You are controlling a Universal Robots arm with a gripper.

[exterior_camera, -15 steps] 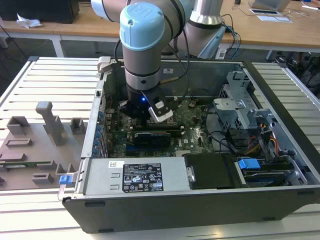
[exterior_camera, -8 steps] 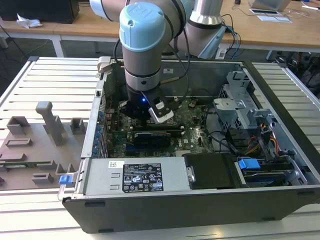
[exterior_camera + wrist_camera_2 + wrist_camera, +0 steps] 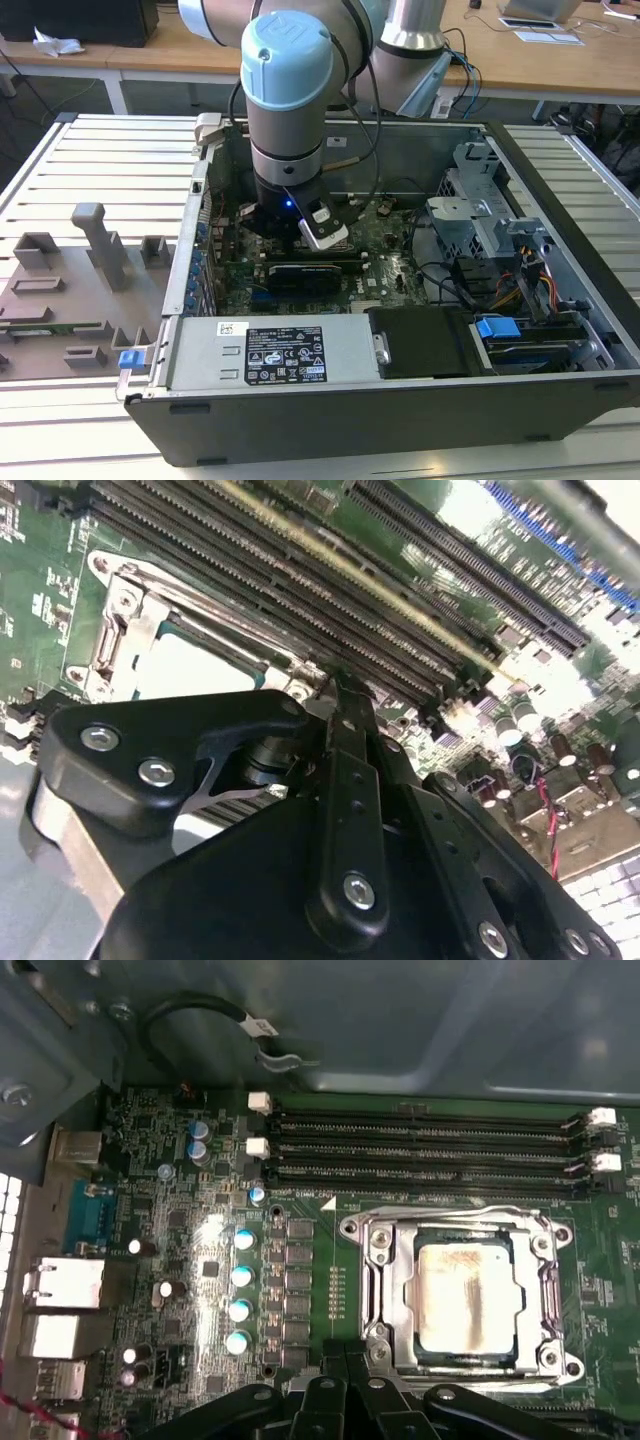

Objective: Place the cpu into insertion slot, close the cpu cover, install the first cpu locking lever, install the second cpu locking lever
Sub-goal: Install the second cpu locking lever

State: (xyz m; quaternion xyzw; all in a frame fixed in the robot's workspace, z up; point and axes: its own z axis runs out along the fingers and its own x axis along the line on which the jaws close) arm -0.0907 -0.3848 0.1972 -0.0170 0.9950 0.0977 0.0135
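The cpu [image 3: 468,1300] lies flat in the insertion slot [image 3: 380,1305] on the motherboard [image 3: 200,1260], framed by the cpu cover [image 3: 545,1290], which appears lowered around it. The gripper [image 3: 350,1385] hovers just beside the socket's near edge, inside the computer case [image 3: 560,240] on the bench [image 3: 90,160]. The arm [image 3: 285,110] descends vertically into the case, wrist pointing down. The fingers are together, with nothing between them. For the lever step, judge contact on the thin wire lever [image 3: 450,1212] carefully and press evenly, avoiding the memory slots [image 3: 430,1145].
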